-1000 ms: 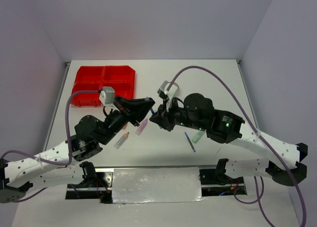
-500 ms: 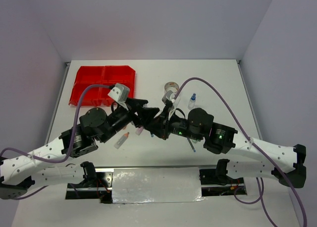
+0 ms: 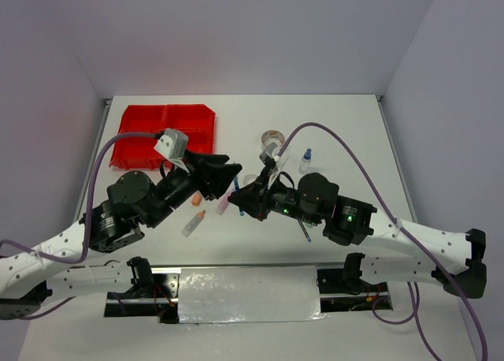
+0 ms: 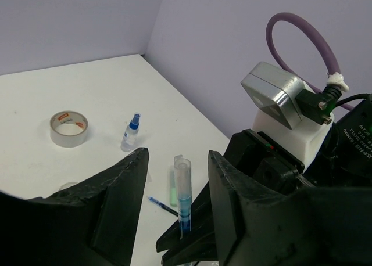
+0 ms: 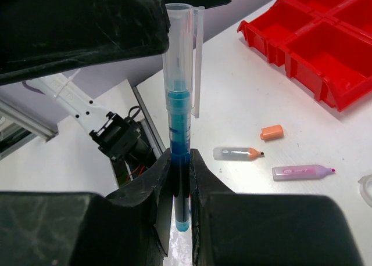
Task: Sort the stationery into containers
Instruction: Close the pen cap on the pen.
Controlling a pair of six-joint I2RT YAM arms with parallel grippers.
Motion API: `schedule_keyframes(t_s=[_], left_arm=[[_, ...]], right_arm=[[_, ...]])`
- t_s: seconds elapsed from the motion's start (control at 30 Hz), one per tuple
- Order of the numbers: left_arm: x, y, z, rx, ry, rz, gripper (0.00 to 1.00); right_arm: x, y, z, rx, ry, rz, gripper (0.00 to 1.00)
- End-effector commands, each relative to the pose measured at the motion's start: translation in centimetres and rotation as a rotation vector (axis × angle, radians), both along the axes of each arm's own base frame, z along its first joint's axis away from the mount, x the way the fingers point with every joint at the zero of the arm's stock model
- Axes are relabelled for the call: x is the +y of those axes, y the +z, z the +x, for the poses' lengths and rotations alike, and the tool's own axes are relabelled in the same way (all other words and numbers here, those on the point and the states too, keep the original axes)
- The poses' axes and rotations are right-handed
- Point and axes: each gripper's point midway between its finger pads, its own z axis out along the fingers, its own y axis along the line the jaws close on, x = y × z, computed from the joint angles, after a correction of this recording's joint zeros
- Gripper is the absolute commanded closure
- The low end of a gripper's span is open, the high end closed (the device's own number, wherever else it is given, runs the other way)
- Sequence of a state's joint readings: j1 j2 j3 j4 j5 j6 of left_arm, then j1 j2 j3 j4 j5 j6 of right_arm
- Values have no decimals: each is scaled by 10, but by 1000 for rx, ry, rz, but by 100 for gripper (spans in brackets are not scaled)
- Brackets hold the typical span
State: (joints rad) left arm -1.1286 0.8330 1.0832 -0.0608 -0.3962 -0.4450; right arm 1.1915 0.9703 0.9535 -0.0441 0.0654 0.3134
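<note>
Clamping blue pen (image 5: 179, 121) upright in right claw (image 5: 180, 161), with left claw (image 4: 176, 157) spread apart around cap (image 4: 182, 176). Risking popped cap or tipped, dropped pen short of tray (image 3: 203, 117) if closed off-centre.

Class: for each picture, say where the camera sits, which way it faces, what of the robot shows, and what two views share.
Top external: high behind, looking down on table, left arm, right arm.
Left wrist: on the left arm, facing the tape roll; left jaws open.
Right wrist: on the right arm, facing the red tray; right jaws grip a blue marker.
Shared: both wrist views show that marker.
</note>
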Motion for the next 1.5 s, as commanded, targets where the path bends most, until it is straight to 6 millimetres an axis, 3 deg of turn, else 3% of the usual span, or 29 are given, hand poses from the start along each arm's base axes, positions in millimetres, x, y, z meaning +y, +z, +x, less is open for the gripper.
schedule_keyframes(t_s=[0.0, 0.2, 0.37, 0.43, 0.63, 0.83, 1.03, 1.1, 1.17, 1.2, 1.23, 1.3, 1.33, 1.4, 1.47], left_arm=[[2, 13, -4, -25, -15, -34, 43], [-7, 4, -3, -13, -30, -22, 52], [-11, -1, -5, 0, -51, -16, 83], [-14, -8, -7, 7, -68, -5, 86], [-28, -36, -14, 55, -132, 27, 100], [-44, -76, -25, 125, -218, 51, 100], [-45, -131, -33, 210, -244, 85, 100], [-43, -136, -31, 219, -230, 88, 100], [-34, -130, -23, 224, -167, 82, 100], [-30, -127, -20, 226, -138, 81, 92], [-24, -116, -17, 231, -107, 72, 83], [-10, -105, -5, 236, -6, 62, 63], [-6, -87, -1, 227, 20, 39, 59], [5, -79, 6, 232, 89, 49, 51], [10, -64, 8, 210, 104, 36, 51]], right_arm=[[2, 24, 2, -27, -16, 73, 100], [1, 30, 3, -36, -17, 81, 100], [-2, 40, 6, -55, -40, 95, 100], [-2, 45, 8, -68, -49, 97, 100], [-1, 90, 19, -160, -87, 133, 100], [-7, 154, 34, -244, -149, 179, 100], [-25, 191, 37, -283, -199, 244, 100], [-27, 192, 30, -282, -169, 274, 100], [-11, 167, 26, -266, -106, 221, 100], [-3, 156, 21, -261, -59, 191, 100], [10, 131, 22, -242, -34, 135, 100], [17, 112, 20, -230, -16, 107, 100], [18, 98, 21, -219, -16, 92, 100], [19, 89, 21, -207, -17, 79, 100], [20, 82, 21, -200, -14, 64, 100]])
